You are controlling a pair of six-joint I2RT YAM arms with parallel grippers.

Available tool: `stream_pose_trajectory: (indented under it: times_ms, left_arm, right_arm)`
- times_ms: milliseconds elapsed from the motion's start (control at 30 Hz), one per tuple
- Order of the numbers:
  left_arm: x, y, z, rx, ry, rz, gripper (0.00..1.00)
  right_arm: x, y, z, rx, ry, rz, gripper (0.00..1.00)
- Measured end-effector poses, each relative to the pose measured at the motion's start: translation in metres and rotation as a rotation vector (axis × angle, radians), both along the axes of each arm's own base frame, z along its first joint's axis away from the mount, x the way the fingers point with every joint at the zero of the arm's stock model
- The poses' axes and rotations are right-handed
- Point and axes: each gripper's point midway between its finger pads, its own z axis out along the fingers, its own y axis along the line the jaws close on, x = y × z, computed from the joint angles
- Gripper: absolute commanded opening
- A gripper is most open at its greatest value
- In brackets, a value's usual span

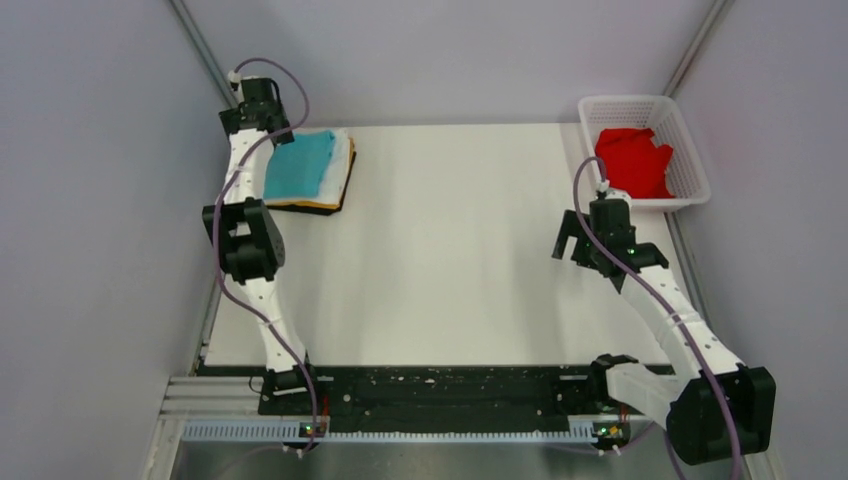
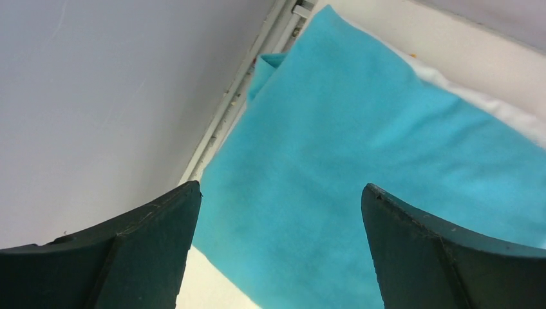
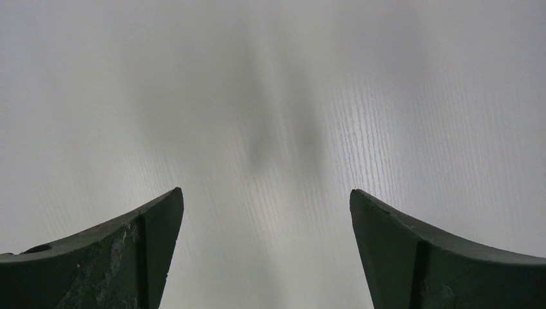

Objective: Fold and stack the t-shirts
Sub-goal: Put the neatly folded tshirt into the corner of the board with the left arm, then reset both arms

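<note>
A folded turquoise-blue t-shirt (image 1: 300,165) tops a stack at the table's far left, over a white t-shirt (image 1: 345,150) and an orange-yellow t-shirt (image 1: 338,195) whose edges show. The turquoise shirt fills the left wrist view (image 2: 360,161), the white one (image 2: 508,112) peeking beyond it. My left gripper (image 1: 268,128) (image 2: 280,193) is open and empty just above the stack's left end. A crumpled bright red t-shirt (image 1: 634,160) lies in the white basket (image 1: 690,165). My right gripper (image 1: 575,245) (image 3: 265,199) is open and empty above bare table.
The white lattice basket stands at the far right corner, just behind the right arm. Grey walls enclose the table on the left, back and right. A metal rail (image 2: 225,103) runs along the table's left edge beside the stack.
</note>
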Motion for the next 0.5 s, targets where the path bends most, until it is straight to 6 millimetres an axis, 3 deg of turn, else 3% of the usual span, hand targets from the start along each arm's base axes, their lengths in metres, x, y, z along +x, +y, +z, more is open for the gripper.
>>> stream_pose_trajectory:
  times_ms: [167, 333, 433, 500]
  left_arm:
    - [-0.016, -0.033, 0.027, -0.106, -0.061, -0.068, 0.99]
    - [-0.033, -0.088, 0.044, -0.230, -0.106, -0.180, 0.99]
    - [-0.054, -0.124, 0.044, -0.329, -0.121, -0.239, 0.99]
    - [-0.082, -0.149, 0.037, -0.405, -0.125, -0.274, 0.99]
  right_arm:
    - [0.001, 0.001, 0.014, 0.019, -0.058, -0.002, 0.99]
    - [0.003, 0.004, 0.023, 0.040, -0.097, -0.003, 0.99]
    - [0.002, 0.004, 0.026, 0.056, -0.119, -0.016, 0.99]
    - [0.000, 0.004, 0.028, 0.069, -0.133, -0.026, 0.99]
